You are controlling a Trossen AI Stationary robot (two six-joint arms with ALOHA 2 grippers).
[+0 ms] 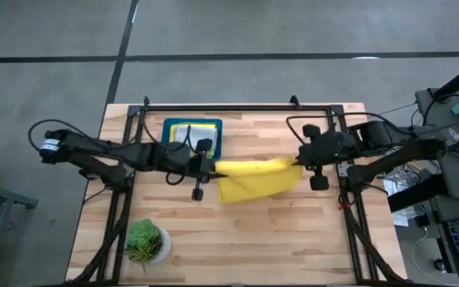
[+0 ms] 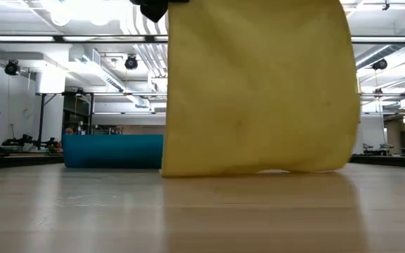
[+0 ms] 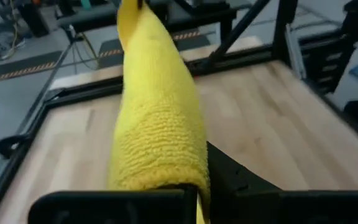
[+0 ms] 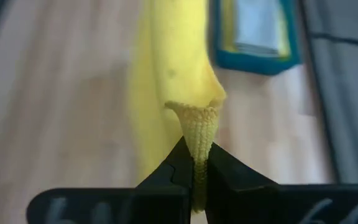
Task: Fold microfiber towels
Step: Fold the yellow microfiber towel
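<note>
The yellow towel (image 2: 259, 84) hung over the table's (image 1: 293, 239) middle, hem brushing the wood. Left gripper (image 1: 211, 167) and right gripper (image 1: 300, 162) were each clamped on a top corner. It looked light, limp and grippy, best held by corners. Beyond stood the tray (image 1: 215, 127).

Bright, even ceiling strip lights (image 2: 83, 10) glare at upper left of the low view, while wrist-view backgrounds blur softly.
</note>
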